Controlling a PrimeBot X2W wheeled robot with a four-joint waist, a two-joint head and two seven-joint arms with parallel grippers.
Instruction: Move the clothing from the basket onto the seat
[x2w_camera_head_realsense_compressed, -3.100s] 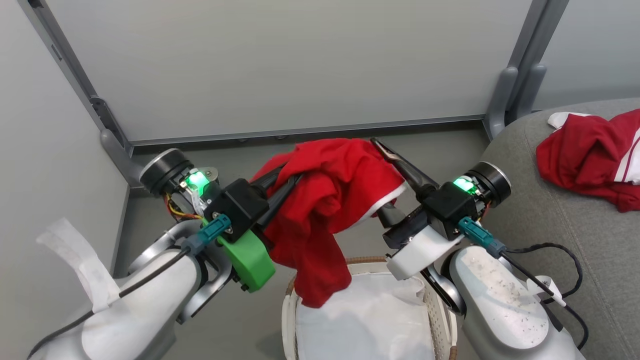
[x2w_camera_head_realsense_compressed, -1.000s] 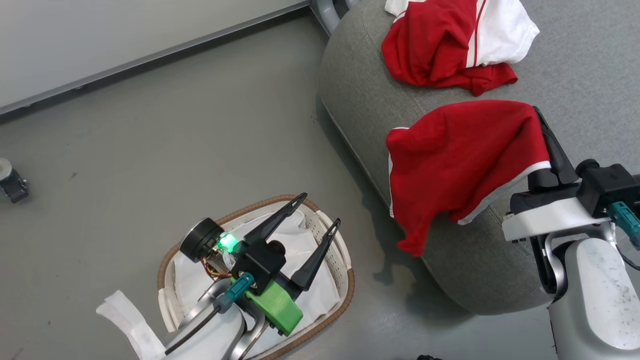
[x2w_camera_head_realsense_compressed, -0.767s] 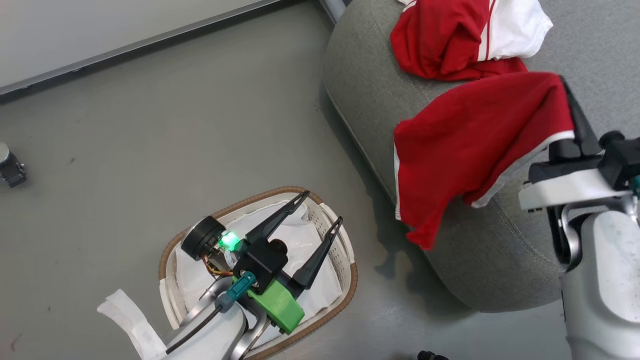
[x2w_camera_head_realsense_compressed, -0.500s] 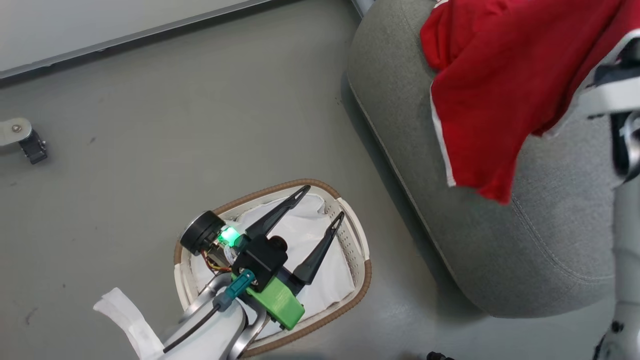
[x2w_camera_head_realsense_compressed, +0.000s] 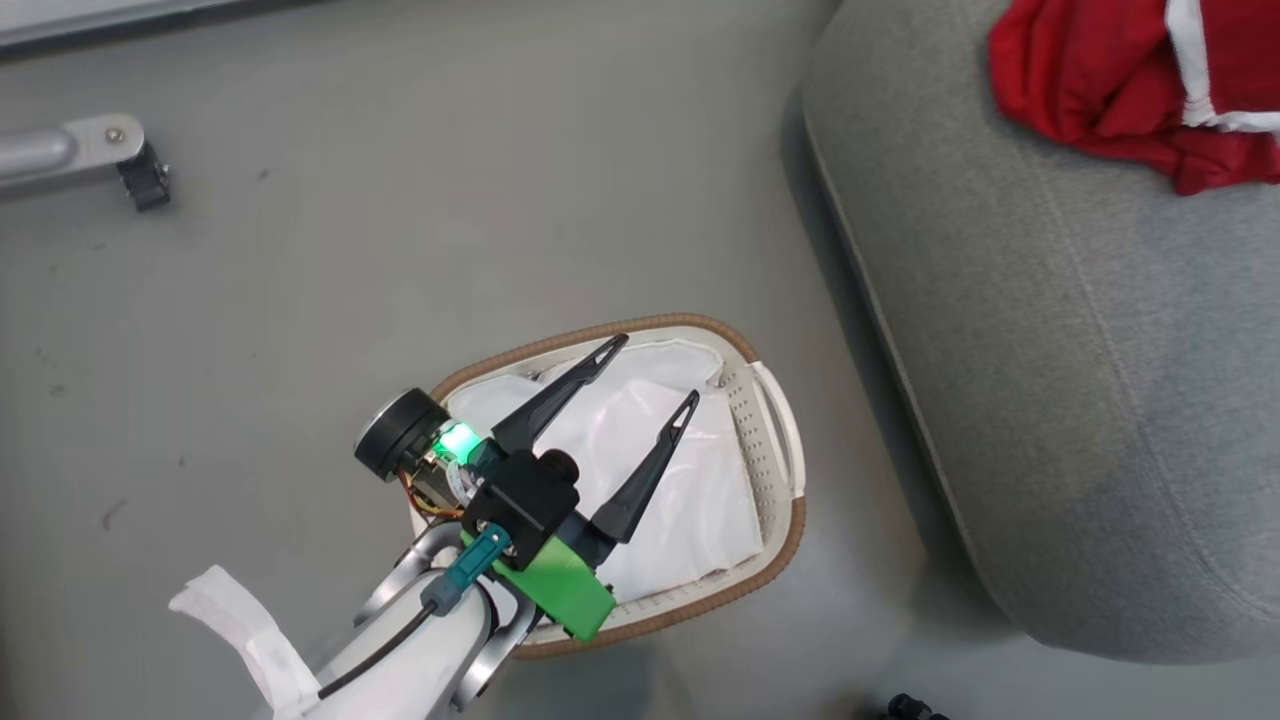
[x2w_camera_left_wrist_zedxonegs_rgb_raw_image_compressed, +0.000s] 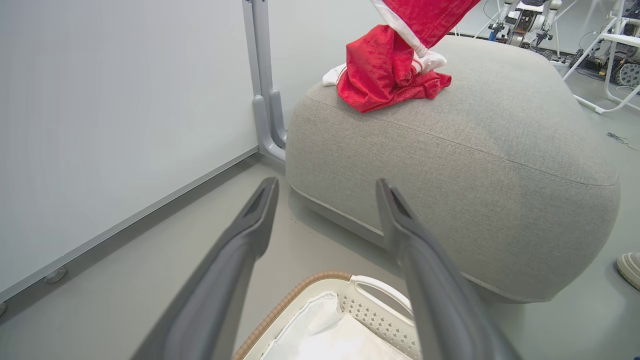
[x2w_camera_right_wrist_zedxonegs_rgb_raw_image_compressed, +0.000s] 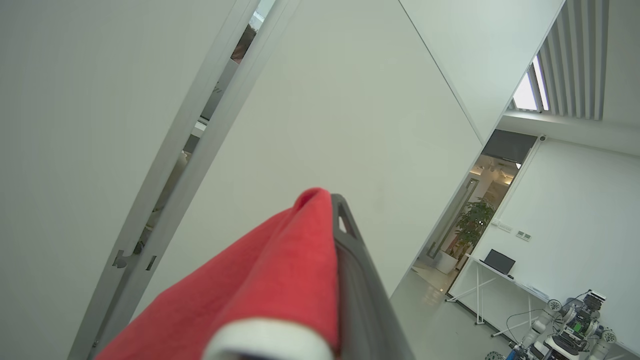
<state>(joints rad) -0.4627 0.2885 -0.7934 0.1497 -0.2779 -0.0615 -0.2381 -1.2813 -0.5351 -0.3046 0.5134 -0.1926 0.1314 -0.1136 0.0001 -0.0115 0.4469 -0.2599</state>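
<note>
My left gripper (x2w_camera_head_realsense_compressed: 652, 372) hangs open over the basket (x2w_camera_head_realsense_compressed: 790, 520), nothing between its fingers. The cream basket has a brown rim, and inside it lies a white liner (x2w_camera_head_realsense_compressed: 680, 470). In the left wrist view the same gripper (x2w_camera_left_wrist_zedxonegs_rgb_raw_image_compressed: 326, 192) points past the basket (x2w_camera_left_wrist_zedxonegs_rgb_raw_image_compressed: 372, 290) toward the grey seat (x2w_camera_left_wrist_zedxonegs_rgb_raw_image_compressed: 450, 150). One red and white piece of clothing (x2w_camera_left_wrist_zedxonegs_rgb_raw_image_compressed: 380, 75) lies on the seat, and another red piece (x2w_camera_left_wrist_zedxonegs_rgb_raw_image_compressed: 425, 15) hangs above it. In the head view red clothing (x2w_camera_head_realsense_compressed: 1090, 70) lies on the seat (x2w_camera_head_realsense_compressed: 1080, 350). My right gripper (x2w_camera_right_wrist_zedxonegs_rgb_raw_image_compressed: 327, 200) is shut on red clothing (x2w_camera_right_wrist_zedxonegs_rgb_raw_image_compressed: 280, 270).
A metal leg with a black foot (x2w_camera_head_realsense_compressed: 100, 160) lies on the grey floor at upper left. A pale wall panel (x2w_camera_left_wrist_zedxonegs_rgb_raw_image_compressed: 125, 100) and grey post (x2w_camera_left_wrist_zedxonegs_rgb_raw_image_compressed: 265, 100) stand behind the seat. A shoe (x2w_camera_left_wrist_zedxonegs_rgb_raw_image_compressed: 630, 267) shows at the right edge.
The head camera has swung, so the whole picture has shifted. My right arm, with the red garment it holds, has left the head view. The left gripper stays open over the basket.
</note>
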